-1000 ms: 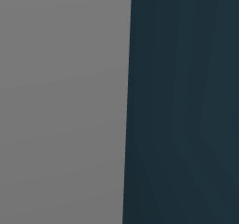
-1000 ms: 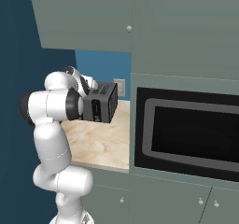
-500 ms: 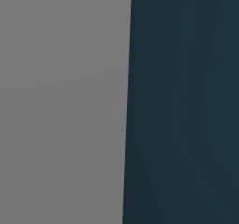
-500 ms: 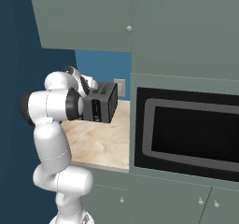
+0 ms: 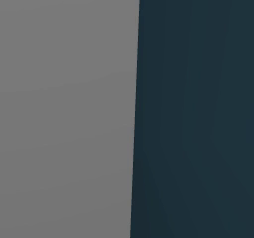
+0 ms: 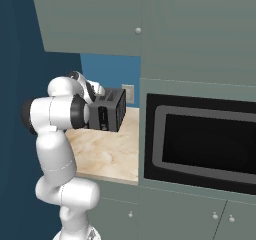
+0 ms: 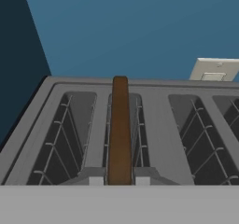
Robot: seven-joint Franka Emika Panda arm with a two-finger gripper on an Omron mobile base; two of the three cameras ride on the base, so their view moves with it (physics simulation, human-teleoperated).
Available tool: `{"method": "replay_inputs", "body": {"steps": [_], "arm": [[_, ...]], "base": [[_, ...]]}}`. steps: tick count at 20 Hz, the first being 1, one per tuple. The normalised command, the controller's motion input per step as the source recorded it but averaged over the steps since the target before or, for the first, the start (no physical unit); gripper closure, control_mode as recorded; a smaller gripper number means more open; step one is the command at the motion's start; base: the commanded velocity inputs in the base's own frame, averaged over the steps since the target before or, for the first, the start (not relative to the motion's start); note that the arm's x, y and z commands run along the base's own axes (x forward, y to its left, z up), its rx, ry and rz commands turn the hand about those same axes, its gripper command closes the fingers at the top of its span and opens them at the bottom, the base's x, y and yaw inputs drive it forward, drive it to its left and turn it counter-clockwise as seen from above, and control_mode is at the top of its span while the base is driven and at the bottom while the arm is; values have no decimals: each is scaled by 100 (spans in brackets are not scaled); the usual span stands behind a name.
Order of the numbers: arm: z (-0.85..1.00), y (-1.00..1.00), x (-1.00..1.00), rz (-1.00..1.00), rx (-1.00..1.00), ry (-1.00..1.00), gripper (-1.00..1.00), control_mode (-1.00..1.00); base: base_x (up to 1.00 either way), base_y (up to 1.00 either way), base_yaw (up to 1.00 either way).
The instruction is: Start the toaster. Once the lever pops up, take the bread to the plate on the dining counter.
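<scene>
Above the toaster (image 7: 121,139) the gripper (image 7: 119,181) hangs with its jaws partly open, about the bread's thickness apart, one pale fingertip (image 7: 95,181) on either side of the near end of the bread (image 7: 119,129). That they pinch the slice seems likely, since the tips sit right against it, but the contact itself is cut off by the lower edge of the hand view. The bread is a thin dark brown slice standing on edge in the second slot from the left, its top above the slot rim; the slots beside it show bare wire racks.

From the right base view the toaster (image 6: 107,109) is a dark box on a beige, veined counter (image 6: 105,156), with the white arm (image 6: 55,134) bent in front of it. Behind it is a blue wall with a pale outlet plate (image 6: 128,93). Grey-green cabinets (image 6: 135,19) hang above, and a built-in oven (image 6: 200,141) with a dark window sits to the right, drawers below it.

The arm hides the hand and the toaster's left side there. The left base view gives just flat grey and dark blue surfaces, nothing recognisable.
</scene>
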Motion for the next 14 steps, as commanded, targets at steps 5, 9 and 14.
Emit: {"method": "replay_inputs", "body": {"steps": [5, 9, 14], "arm": [[3, 0, 0, 0, 0, 0, 100, -100], [28, 0, 0, 0, 0, 0, 100, -100], [38, 0, -6, 0, 0, 0, 100, -100]], "base": [[0, 0, 0], [0, 0, 0], [0, 0, 0]]}}
